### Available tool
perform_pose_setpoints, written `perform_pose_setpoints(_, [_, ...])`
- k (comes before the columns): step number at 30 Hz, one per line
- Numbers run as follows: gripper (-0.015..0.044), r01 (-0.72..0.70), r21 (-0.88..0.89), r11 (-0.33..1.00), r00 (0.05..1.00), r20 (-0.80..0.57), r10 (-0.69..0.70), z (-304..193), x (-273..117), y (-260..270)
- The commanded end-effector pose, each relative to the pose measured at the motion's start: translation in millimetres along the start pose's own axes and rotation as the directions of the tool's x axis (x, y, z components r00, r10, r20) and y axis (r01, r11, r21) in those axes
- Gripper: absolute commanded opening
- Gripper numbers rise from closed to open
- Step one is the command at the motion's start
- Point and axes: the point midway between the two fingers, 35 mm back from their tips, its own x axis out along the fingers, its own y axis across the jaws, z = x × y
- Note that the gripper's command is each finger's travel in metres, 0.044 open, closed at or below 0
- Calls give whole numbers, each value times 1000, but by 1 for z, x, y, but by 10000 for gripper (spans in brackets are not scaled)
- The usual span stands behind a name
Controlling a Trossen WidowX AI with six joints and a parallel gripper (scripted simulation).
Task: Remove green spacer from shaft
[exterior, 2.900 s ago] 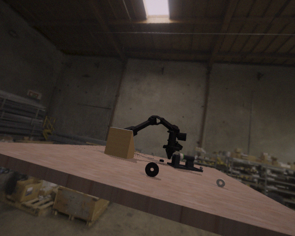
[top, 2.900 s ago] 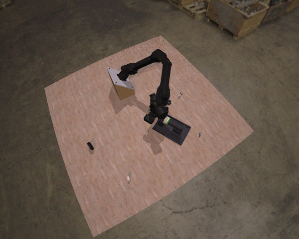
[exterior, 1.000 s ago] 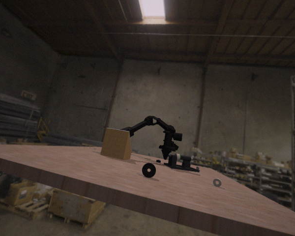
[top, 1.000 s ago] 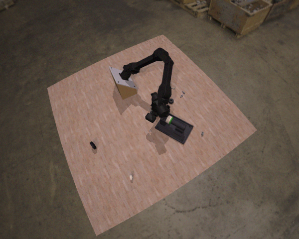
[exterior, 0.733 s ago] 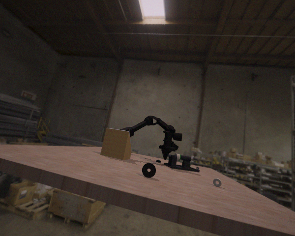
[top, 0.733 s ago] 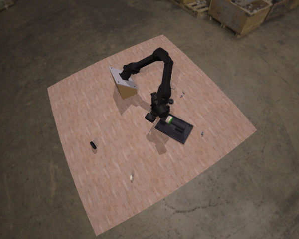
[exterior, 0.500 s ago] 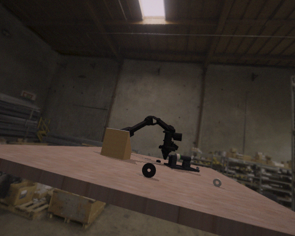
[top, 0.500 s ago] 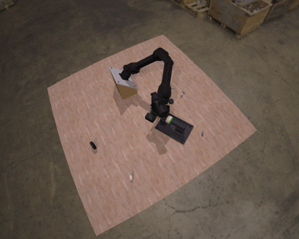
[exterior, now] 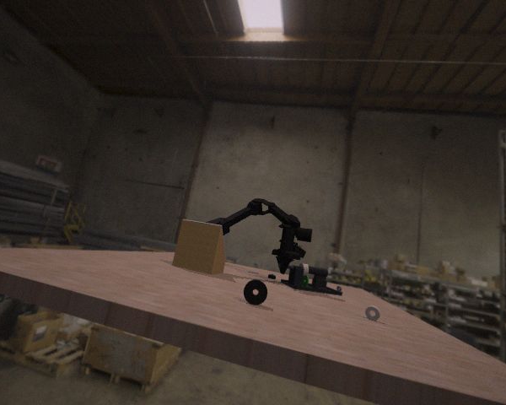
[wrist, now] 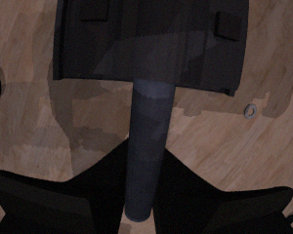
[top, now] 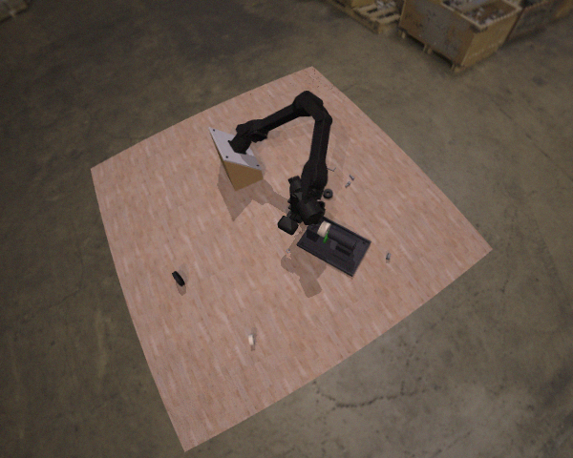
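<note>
My gripper (wrist: 141, 144) (exterior: 282, 271) is shut on the blue-grey shaft (wrist: 151, 109), near its free end; the shaft runs into the dark fixture. The fixture has a base plate (top: 358, 256) (exterior: 331, 291), a smaller support block (exterior: 296, 277) nearest the gripper and a big housing block (exterior: 319, 281) with a dark cylinder on top. A white spacer (top: 324, 228) (exterior: 305, 268) sits high at shaft level between the blocks. The green spacer (top: 326, 239) (exterior: 305, 281) is below it, off the shaft line, low between the blocks. The wrist view hides both spacers and the shaft's inner end.
A wooden wedge-shaped stand (top: 244, 176) (exterior: 198, 245) carries the arm. A black ring (top: 178, 278) (exterior: 255, 292) and a pale ring (top: 251, 339) (exterior: 372, 312) stand away from the fixture. Another black ring (top: 328, 194) lies behind the gripper. A small grey part (top: 388, 257) lies beyond the base plate.
</note>
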Motion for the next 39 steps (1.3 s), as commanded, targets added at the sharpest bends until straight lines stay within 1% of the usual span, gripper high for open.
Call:
perform_pose_setpoints(1, [0,0,0,1000,1000,0,0,0,0,0])
perform_pose_setpoints(39, [0,1,-8,1000,1000,1,-1,8,0,0])
